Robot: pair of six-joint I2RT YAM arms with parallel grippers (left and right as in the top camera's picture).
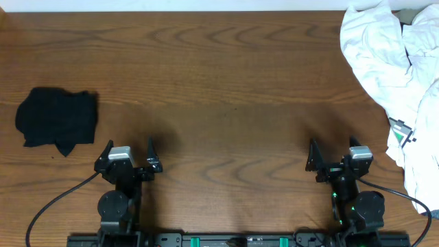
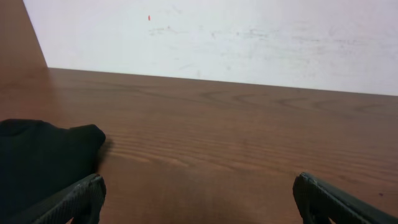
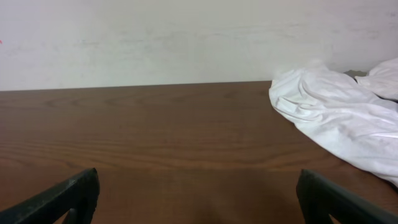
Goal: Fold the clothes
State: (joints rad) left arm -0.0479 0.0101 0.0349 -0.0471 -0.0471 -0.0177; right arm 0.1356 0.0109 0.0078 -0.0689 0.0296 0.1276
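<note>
The white T-shirt [image 1: 391,75] lies crumpled along the table's right edge, from the far corner toward the front; its small green-and-white print [image 1: 402,134] shows near my right arm. It also shows at the right of the right wrist view [image 3: 339,121]. My left gripper [image 1: 129,152] is open and empty at the front left; its fingertips frame bare wood in the left wrist view [image 2: 198,199]. My right gripper [image 1: 336,152] is open and empty at the front right, left of the shirt [image 3: 198,198].
A small black folded garment [image 1: 56,118] lies at the left of the table and shows at the lower left of the left wrist view [image 2: 43,155]. A white wall stands behind the table's far edge. Cables trail from both grippers.
</note>
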